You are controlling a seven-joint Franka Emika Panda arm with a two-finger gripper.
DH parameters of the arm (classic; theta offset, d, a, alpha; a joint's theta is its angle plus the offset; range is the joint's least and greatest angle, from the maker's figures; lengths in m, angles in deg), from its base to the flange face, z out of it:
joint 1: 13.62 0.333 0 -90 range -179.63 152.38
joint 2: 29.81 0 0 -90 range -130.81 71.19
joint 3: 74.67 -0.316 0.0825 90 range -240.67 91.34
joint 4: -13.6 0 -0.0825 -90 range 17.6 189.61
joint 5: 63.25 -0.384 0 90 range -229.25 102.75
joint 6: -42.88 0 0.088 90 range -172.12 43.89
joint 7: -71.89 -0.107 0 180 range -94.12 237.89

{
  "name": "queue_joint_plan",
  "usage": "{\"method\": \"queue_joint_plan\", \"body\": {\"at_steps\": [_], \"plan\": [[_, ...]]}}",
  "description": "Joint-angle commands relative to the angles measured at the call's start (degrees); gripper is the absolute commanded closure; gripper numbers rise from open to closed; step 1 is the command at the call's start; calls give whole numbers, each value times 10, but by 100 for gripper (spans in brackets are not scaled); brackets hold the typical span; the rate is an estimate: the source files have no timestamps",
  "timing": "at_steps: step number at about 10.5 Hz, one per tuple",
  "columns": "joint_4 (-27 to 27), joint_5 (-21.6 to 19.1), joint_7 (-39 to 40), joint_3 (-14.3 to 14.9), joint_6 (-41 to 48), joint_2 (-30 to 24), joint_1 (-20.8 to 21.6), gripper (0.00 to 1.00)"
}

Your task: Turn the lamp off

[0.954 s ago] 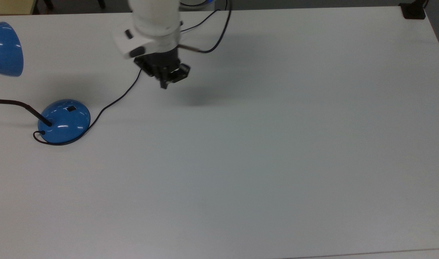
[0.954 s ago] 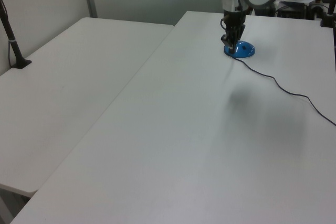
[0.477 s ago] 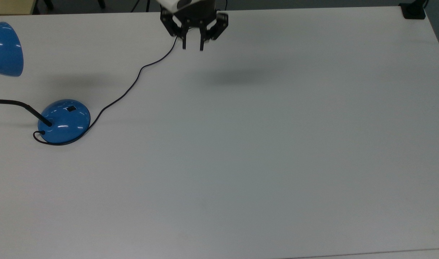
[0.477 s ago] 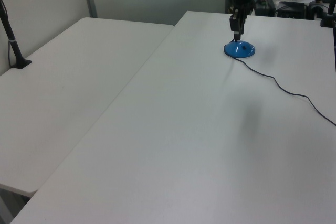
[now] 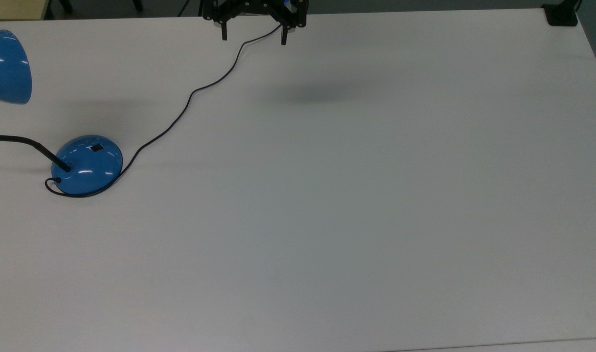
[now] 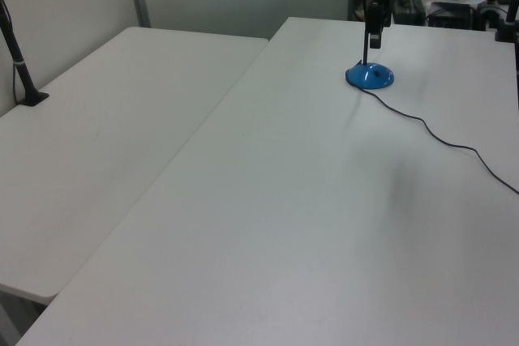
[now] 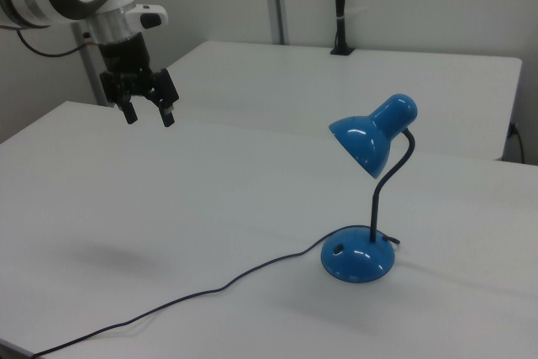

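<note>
Two black fingers of the gripper are spread wide apart and hold nothing, high above the white table. The blue lamp stands far away, near the top view's left edge

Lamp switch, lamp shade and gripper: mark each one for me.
lamp switch [image 5: 97,147], top view, on the black rocker atop the base.
lamp shade [image 7: 363,142], right view, on the blue cone's side.
gripper [image 7: 150,114], right view, midway between its open fingers.
</note>
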Motion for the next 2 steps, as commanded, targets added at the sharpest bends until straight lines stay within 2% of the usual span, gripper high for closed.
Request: {"method": "queue_joint_plan", "body": {"at_steps": [1,2], "plan": [[-16,0,6,6,11,0,-2,0],[-16,0,5,6,12,0,-2,0]]}}
